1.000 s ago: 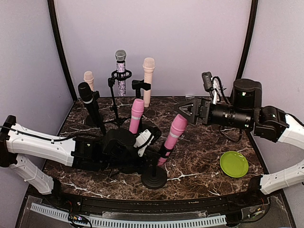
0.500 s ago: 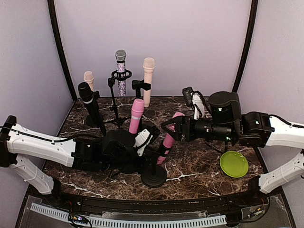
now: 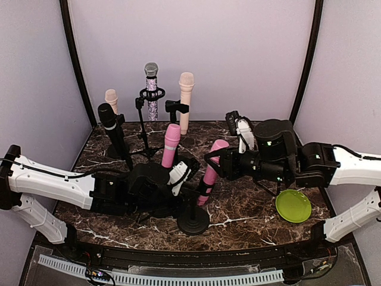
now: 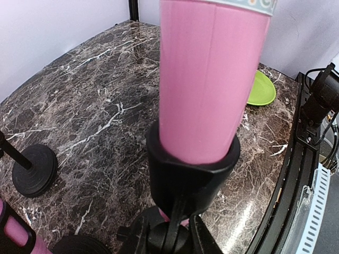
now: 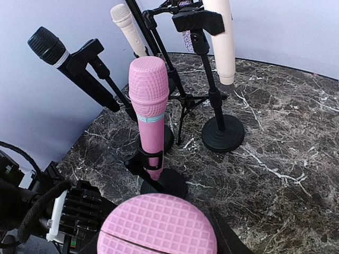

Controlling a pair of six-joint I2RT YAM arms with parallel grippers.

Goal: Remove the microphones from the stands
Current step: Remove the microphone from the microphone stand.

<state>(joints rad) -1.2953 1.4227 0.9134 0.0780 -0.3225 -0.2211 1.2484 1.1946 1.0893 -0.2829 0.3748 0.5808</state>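
Pink handheld microphone (image 3: 209, 174), mesh head: seated in the black clip (image 4: 190, 174) of the black round-base stand (image 3: 192, 222), leaning right, front middle of the bench.

Pale band (image 4: 238, 4) on its body carries white lettering, cut off at the frame edge, unreadable.

Your left tool (image 3: 186, 174) looks clamped on the stand's stem just under the clip.

Your right tool (image 3: 215, 159) has a jaw either side of the microphone's head; you cannot tell whether they press it.

Dark marble bench (image 3: 250, 202). Round green plate (image 3: 293, 205) lies right of the stand, well apart.
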